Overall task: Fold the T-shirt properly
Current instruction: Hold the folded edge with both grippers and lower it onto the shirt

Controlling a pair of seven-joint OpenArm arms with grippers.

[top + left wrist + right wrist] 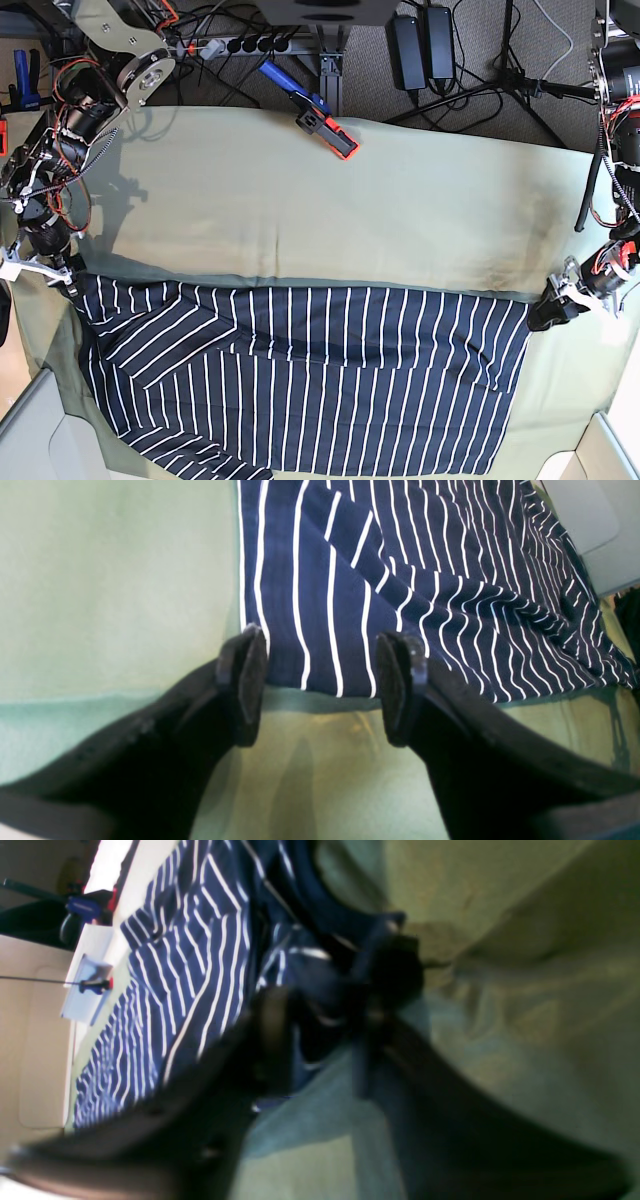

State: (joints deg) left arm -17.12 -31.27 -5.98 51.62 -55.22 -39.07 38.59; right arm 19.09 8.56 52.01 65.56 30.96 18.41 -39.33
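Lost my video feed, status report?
Left gripper open, straddling T-shirt edge. Right gripper at near corner, grip unclear. Nothing lying on it.

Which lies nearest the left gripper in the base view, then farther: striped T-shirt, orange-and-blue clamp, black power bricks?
1. Navy white-striped T-shirt, touching the left gripper at its corner.
2. Black power bricks, at the top edge.
3. Orange-and-blue clamp, top centre.

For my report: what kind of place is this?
Probably a robotics lab bench: a table under pale green cloth, black power bricks and cables on the floor behind, and a blue-and-orange clamp at the edge.
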